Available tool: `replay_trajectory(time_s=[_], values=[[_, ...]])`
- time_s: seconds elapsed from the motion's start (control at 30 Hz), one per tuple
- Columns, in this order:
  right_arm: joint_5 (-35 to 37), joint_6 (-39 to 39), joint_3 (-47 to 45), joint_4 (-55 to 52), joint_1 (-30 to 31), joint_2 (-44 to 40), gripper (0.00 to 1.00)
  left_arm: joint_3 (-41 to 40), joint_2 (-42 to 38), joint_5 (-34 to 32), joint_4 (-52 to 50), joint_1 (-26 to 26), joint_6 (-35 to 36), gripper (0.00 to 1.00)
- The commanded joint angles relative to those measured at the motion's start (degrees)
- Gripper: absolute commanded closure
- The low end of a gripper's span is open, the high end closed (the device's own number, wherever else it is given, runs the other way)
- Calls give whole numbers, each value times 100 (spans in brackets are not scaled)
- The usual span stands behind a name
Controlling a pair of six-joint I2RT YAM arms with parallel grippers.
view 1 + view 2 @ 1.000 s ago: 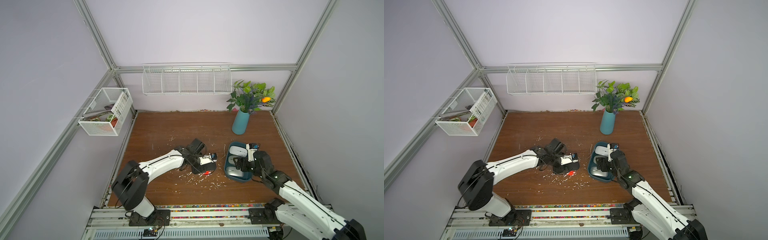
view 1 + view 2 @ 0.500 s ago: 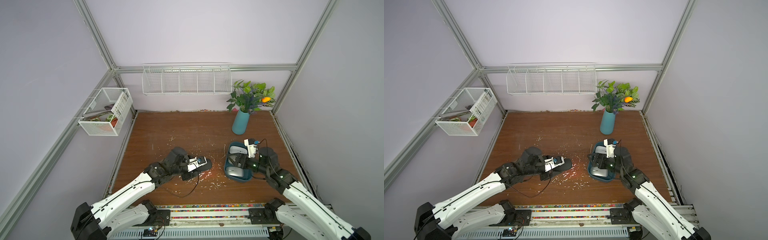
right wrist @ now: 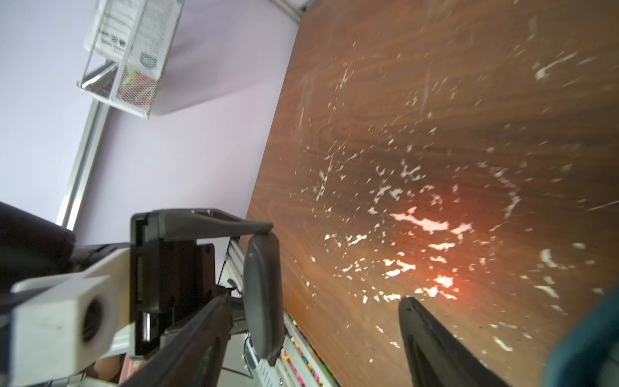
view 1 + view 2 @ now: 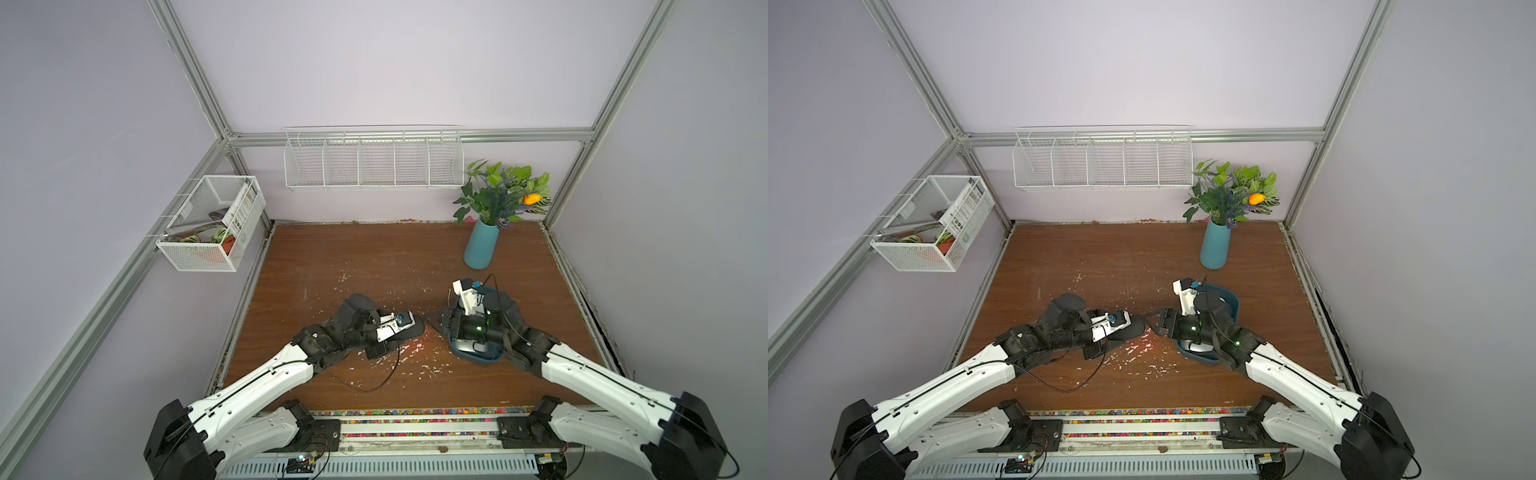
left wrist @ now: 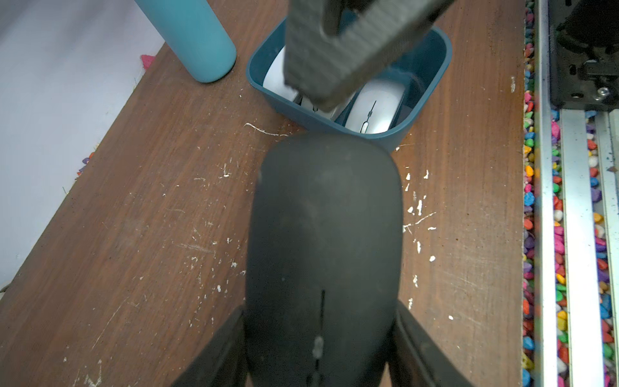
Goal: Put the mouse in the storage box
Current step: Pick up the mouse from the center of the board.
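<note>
A black mouse [image 4: 409, 330] hangs well above the wooden table, and its red light glows on the wood below. My left gripper [image 5: 320, 306] is shut on the mouse's [image 5: 325, 241] sides near the wheel. The storage box [image 4: 478, 358], a dark teal tray, stands right of it. It holds a silver mouse [image 5: 375, 107] and a white one [image 5: 276, 77]. My right gripper [image 3: 315, 321] is open over the box's [image 4: 1231, 301] left end and faces the black mouse [image 3: 263, 295]. Its fingertips [image 4: 1156, 324] hold nothing and are close to the mouse's [image 4: 1129, 328] far end.
A teal vase [image 4: 481, 245] with a plant stands behind the box. White wire baskets hang on the back wall [image 4: 374, 160] and the left wall [image 4: 212, 224]. White chips [image 4: 415, 365] litter the wood. A strip of coloured pebbles [image 4: 415, 411] lines the front edge.
My left arm has changed its pose and now holds the black mouse off the table near the box. My right gripper has come up from inside the box and turned toward the mouse.
</note>
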Motion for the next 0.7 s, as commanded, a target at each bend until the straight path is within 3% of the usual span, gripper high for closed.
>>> replay_trajectory(time_s=[0.0, 0.17, 0.4, 0.67], values=[[102, 127, 223, 569, 291, 261, 17, -13, -35, -14, 172, -20, -61, 56], [123, 113, 442, 785, 693, 825, 23, -10, 8, -45, 154, -14, -60, 56], [-146, 406, 561, 1398, 848, 1440, 42, -7, 53, -53, 145, -15, -61, 56], [-179, 513, 551, 1614, 943, 1614, 58, -18, 91, -71, 154, -17, -70, 55]])
